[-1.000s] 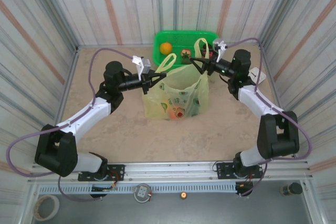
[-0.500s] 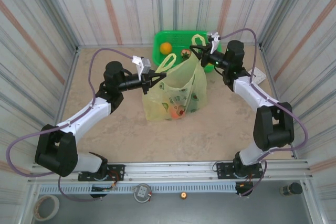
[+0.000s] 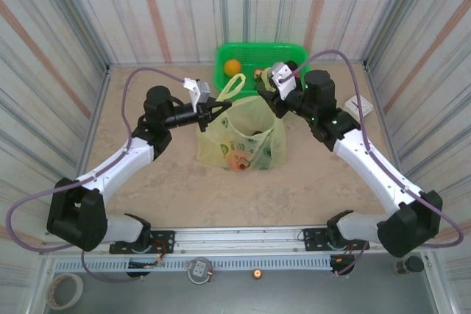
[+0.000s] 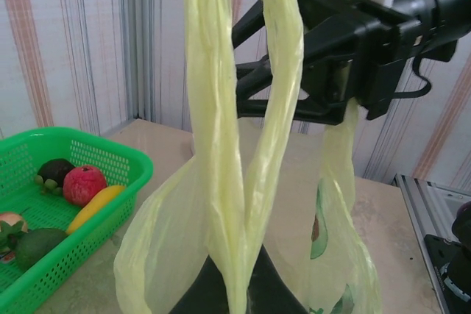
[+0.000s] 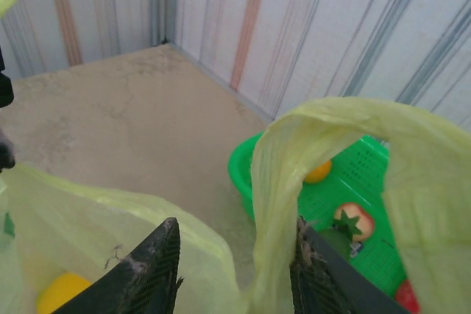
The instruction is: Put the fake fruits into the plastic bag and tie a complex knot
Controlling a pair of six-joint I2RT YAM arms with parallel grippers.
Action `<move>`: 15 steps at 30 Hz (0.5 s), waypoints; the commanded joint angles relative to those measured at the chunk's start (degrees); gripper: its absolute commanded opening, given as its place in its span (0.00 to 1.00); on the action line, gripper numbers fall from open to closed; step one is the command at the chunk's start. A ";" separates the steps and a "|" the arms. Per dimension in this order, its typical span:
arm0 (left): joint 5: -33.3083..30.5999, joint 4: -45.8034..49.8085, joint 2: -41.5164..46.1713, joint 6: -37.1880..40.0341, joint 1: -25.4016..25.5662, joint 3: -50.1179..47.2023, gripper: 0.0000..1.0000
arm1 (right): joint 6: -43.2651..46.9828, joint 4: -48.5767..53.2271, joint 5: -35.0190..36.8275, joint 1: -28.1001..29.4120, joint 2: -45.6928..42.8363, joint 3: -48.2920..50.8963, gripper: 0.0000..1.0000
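The left pincer [image 4: 235, 293] is pressed together on one loop handle [image 4: 210, 108] of the plastic bag [image 3: 243, 134], which hangs between it and the right pincer [image 5: 235, 244]. The right pincer's jaws stand spread, the other handle [image 5: 272, 182] passing between them. Fake fruits [image 3: 239, 159] lie in the bag below both pincers; others sit in the green basket [image 3: 288, 55] just beyond the right pincer.

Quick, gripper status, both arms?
Left gripper: closed on a plastic bag handle.
Right gripper: jaws apart, the other handle between them, not pinched.

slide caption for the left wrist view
The plastic bag's handle loop pinched in the left jaws, fake fruits waiting in the green basket.
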State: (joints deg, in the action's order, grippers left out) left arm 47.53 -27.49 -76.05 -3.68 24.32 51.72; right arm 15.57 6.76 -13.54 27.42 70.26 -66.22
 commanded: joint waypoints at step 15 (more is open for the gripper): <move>-0.98 -0.07 2.73 1.38 -0.76 -0.31 0.00 | -4.48 8.34 0.97 -0.27 -5.52 -7.58 0.16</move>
State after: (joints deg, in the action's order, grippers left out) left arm 46.46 -27.20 -75.66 -3.22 24.03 51.72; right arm 13.15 15.07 -11.57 27.35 63.88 -70.83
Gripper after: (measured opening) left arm 0.047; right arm 0.178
